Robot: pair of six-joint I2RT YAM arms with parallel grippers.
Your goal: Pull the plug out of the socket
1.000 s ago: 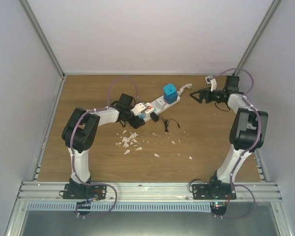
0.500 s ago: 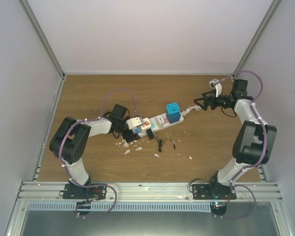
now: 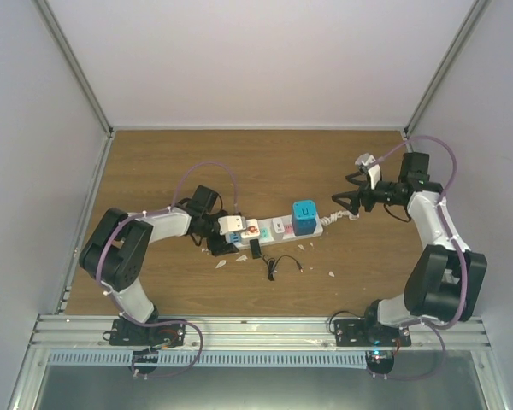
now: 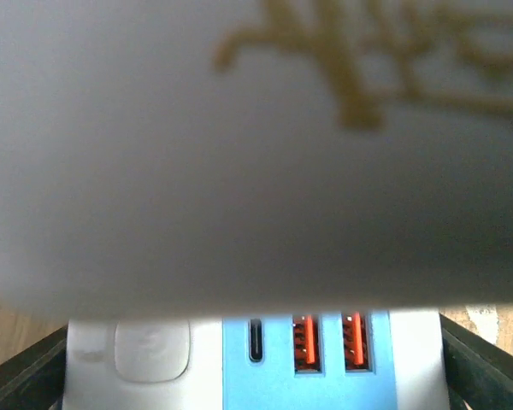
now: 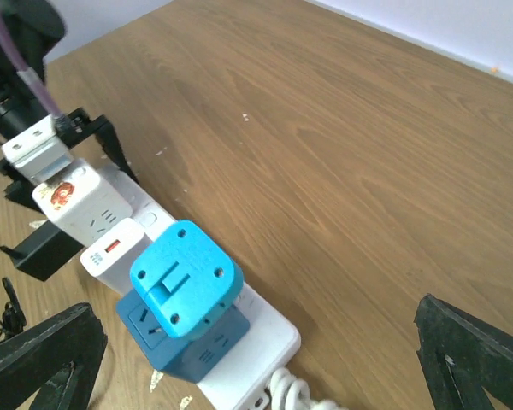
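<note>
The socket (image 3: 278,229), a long white power strip, lies across the middle of the table. A blue cube plug (image 3: 305,216) sits in it near its right end (image 5: 184,286). A white adapter (image 3: 232,226) with a red mark (image 5: 77,201) and a black plug (image 3: 255,248) sit toward its left end. My left gripper (image 3: 221,232) clamps across the strip's left end. In the left wrist view its black fingers (image 4: 21,376) flank the blue USB panel (image 4: 303,363). My right gripper (image 3: 343,203) stands open just right of the coiled cord (image 3: 331,219), holding nothing.
A thin black cable (image 3: 279,263) trails from the black plug toward the near side. White chips (image 3: 221,262) lie scattered on the wood near the strip, one of them (image 3: 332,274) further right. White walls and metal rails close in the table on three sides.
The left arm has dragged the socket toward the near edge and swung it nearly level. The right gripper has risen a little and hangs above the cord end.
</note>
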